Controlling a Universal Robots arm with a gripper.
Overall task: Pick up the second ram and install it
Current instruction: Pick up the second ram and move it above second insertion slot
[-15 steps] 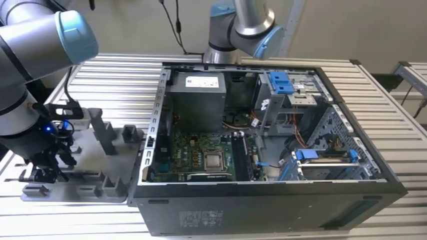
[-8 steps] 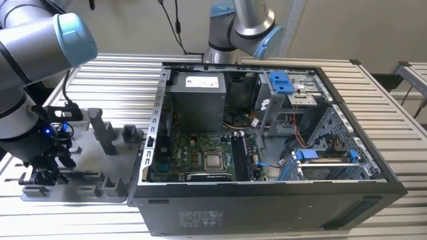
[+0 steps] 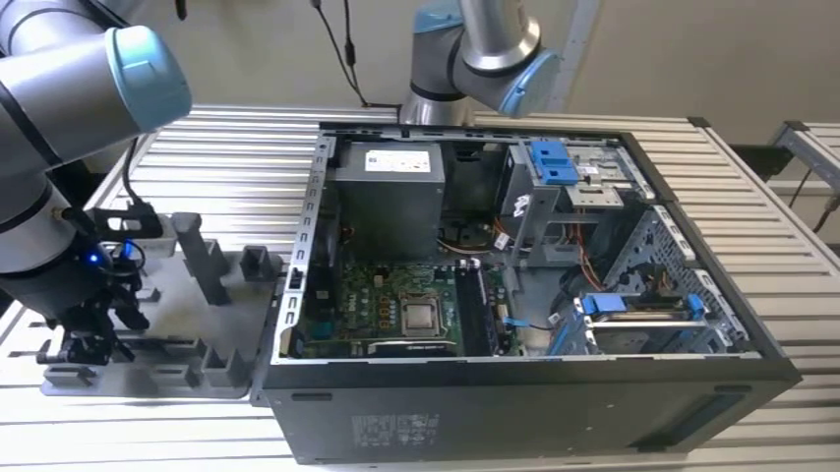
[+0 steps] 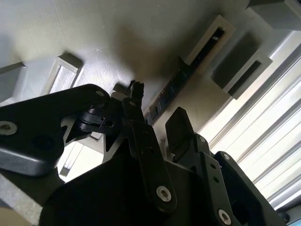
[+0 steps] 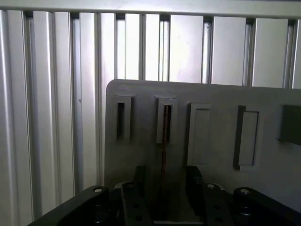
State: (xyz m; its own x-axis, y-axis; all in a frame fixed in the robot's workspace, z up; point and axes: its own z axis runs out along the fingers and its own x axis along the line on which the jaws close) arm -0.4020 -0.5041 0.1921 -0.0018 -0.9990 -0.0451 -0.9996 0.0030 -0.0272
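Pick-up step: the ram (image 5: 165, 141), upright in a slot of the tray (image 5: 216, 94), is straddled by the open, empty end effector (image 5: 165, 173); centred closure is judged necessary.

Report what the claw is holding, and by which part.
Nothing is gripped. In the first wrist view the open claw straddles the ram stick standing in a slot of the grey tray, gaps on both sides.

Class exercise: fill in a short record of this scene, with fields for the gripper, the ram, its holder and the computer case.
gripper: open, fingers either side of the ram, gaps showing
ram: on edge in a tray slot
tray: grey, slotted, beside the case on the exterior view's left
case: side open, motherboard showing
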